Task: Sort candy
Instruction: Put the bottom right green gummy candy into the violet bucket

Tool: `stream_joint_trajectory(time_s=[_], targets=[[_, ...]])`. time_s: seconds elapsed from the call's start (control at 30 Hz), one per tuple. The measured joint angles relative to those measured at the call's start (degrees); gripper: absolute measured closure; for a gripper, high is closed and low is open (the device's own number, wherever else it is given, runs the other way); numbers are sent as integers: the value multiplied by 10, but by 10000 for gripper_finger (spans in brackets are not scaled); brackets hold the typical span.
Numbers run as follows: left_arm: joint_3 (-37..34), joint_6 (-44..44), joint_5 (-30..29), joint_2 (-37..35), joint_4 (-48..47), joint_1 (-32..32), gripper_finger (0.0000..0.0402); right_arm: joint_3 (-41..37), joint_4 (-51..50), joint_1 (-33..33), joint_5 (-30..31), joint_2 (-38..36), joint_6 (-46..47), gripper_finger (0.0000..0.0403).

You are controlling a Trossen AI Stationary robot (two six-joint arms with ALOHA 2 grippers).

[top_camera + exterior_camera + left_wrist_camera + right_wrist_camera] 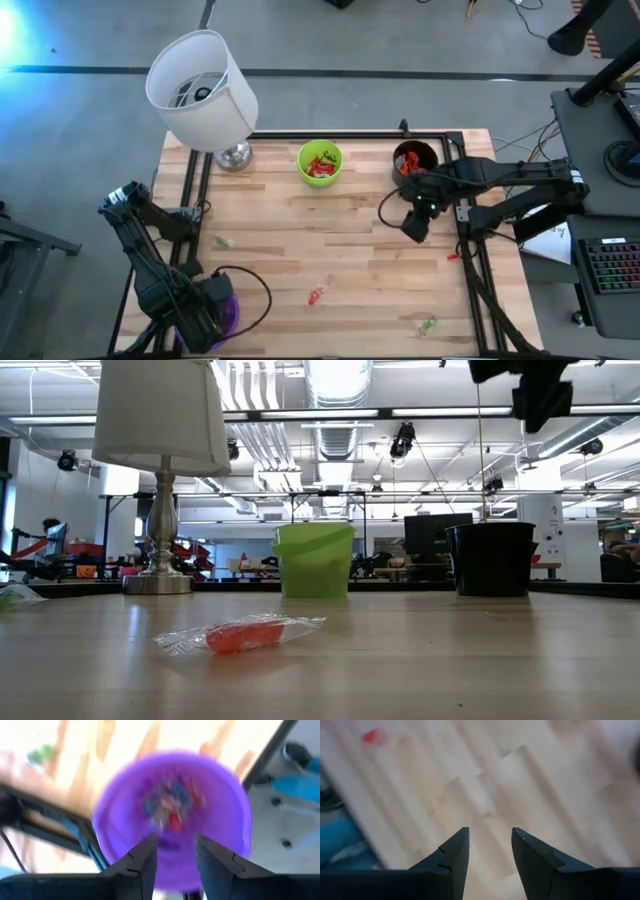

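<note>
My left gripper [175, 840] hangs open, pointing down over the purple cup [107, 815] at the table's near left corner [232, 305], with nothing between its fingers. Several candy pieces [172, 810] lie inside that cup. My right gripper [490, 832] stands open above bare wood, just near of the black cup [413, 158]. A green cup [320, 162] with red pieces stands at the far middle. Loose candy lies on the table: a red piece [316, 296], a green one [428, 324], a pale one [225, 241] and a small red one [455, 256].
A white-shaded lamp [200, 90] stands at the far left on a metal base [233, 155]. Black frame rails [470, 200] run along the table's left, far and right sides. A black cable [262, 290] loops beside the purple cup. The wood between the cups and the loose candy lies bare.
</note>
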Motion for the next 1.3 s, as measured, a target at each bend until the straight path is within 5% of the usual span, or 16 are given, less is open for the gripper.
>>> stream_joint_trajectory(time_s=[0.17, 0.57, 0.83, 1.3], targets=[[0, 15, -95, 0, -13, 0, 288, 16, -3, 64, -26, 0, 57, 264], [-2, 97, -106, -1, -17, -2, 287, 20, 5, 276, 91, 17, 378, 264], [-2, 163, -128, -2, -17, -5, 287, 18, 5, 338, 99, 78, 562, 264], [-2, 210, -129, -30, -17, -38, 287, 28, 80, 339, 44, 232, 515, 264]])
